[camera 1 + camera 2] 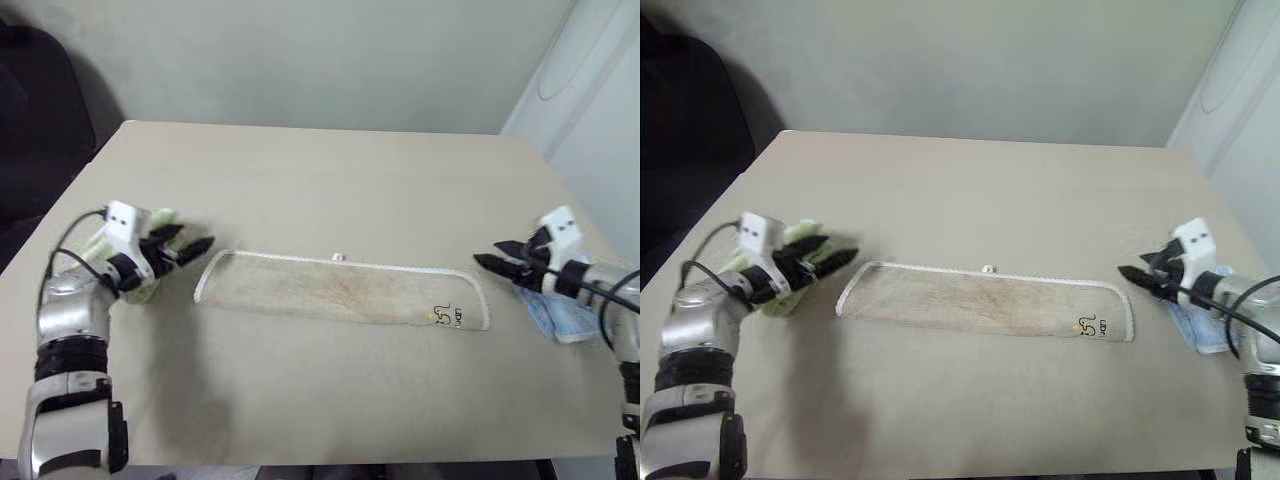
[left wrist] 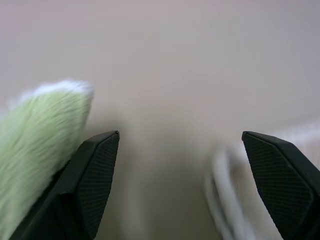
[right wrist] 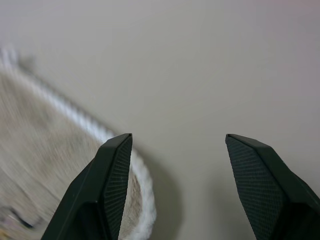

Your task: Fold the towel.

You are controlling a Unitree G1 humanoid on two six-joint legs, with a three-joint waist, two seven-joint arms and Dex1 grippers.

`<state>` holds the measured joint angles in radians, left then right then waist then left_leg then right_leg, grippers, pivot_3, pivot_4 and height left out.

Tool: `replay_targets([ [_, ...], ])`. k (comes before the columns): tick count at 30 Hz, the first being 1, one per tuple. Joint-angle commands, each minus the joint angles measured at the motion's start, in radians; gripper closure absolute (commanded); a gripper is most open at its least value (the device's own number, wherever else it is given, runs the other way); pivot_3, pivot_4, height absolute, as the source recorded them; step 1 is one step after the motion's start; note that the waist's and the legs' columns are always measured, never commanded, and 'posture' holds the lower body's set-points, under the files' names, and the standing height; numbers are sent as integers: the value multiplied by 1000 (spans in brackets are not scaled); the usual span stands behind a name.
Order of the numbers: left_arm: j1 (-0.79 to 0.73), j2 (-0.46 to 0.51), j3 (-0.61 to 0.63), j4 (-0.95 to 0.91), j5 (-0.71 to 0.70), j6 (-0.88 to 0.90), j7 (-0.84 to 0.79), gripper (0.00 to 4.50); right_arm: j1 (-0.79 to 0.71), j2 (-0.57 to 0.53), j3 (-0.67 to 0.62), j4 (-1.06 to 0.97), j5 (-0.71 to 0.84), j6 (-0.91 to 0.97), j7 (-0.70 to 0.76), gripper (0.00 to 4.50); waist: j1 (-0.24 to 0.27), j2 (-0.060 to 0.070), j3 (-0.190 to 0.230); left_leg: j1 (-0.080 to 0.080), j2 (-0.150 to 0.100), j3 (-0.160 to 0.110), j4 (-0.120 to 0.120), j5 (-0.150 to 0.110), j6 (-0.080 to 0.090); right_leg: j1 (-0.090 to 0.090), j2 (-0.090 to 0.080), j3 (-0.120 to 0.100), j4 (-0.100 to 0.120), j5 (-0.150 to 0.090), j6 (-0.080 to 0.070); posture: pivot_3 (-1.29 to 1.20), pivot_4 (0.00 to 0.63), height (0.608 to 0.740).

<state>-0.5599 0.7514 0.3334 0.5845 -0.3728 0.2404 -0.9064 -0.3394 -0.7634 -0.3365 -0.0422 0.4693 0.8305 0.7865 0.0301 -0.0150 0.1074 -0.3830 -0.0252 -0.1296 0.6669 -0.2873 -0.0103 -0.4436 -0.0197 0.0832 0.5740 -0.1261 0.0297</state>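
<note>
- I see the towel [image 1: 340,290] lying flat on the table [image 1: 320,180] as a long narrow folded strip, its small dark logo [image 1: 447,316] near the right end.
- My left hand [image 1: 190,250] is just off the towel's left end, its fingers spread wide with nothing between them; a green cloth [image 1: 150,225] lies beneath it.
- My right hand [image 1: 495,255] is just beside the right end, also open and empty, over a blue cloth [image 1: 560,318].

Beige towel [image 1: 330,290], white edging; green cloth [image 1: 150,235]; blue cloth [image 1: 560,318]
</note>
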Motion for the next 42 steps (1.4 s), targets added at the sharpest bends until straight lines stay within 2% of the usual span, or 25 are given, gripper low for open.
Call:
replay_targets([
  [1,45,32,56,-111,-36,-11,6,231,58,46,-193,-126,193,298,-89,1353,0,0,0,0,0,0,0,0,0,0,1,0,0,0,1,0,150,740],
  [6,132,46,12,-227,-23,-39,-61,231,136,146,-359,-204,323,603,-202,1353,0,-1,0,1,-2,0,0,-1,1,1,1,1,0,-3,4,0,150,740],
  [11,145,18,-26,-338,-79,32,-100,231,154,222,-476,-213,374,777,-268,1353,0,-3,1,-2,-3,-2,0,-5,-5,-1,0,1,0,-3,3,0,150,740],
  [20,221,-4,-90,-530,-144,121,-169,231,286,271,-548,-186,472,784,-326,1353,-3,-2,0,-1,-4,-3,0,-9,-5,-2,-2,1,1,-5,2,0,150,740],
  [22,228,-11,-98,-546,-149,133,-169,231,291,292,-554,-191,496,784,-339,1353,-4,-2,1,-1,-4,-3,0,-10,-7,-2,-1,1,1,-11,12,0,150,740],
  [31,236,-57,-127,-587,-166,167,-145,231,169,473,-548,-186,493,776,-482,1353,-13,-3,0,0,-4,-3,0,-10,-7,-2,-1,2,1,-9,9,0,150,740],
  [33,237,-63,-128,-594,-168,171,-141,231,145,494,-551,-176,488,761,-505,1353,-14,-3,0,0,-4,-3,0,-9,-5,-3,-1,1,2,-4,1,0,150,740],
  [42,250,-83,-131,-630,-170,185,-114,231,84,523,-521,-106,468,687,-570,1353,-13,-3,-1,0,-5,-3,0,-10,-6,-2,-2,2,1,-3,0,0,150,740],
])
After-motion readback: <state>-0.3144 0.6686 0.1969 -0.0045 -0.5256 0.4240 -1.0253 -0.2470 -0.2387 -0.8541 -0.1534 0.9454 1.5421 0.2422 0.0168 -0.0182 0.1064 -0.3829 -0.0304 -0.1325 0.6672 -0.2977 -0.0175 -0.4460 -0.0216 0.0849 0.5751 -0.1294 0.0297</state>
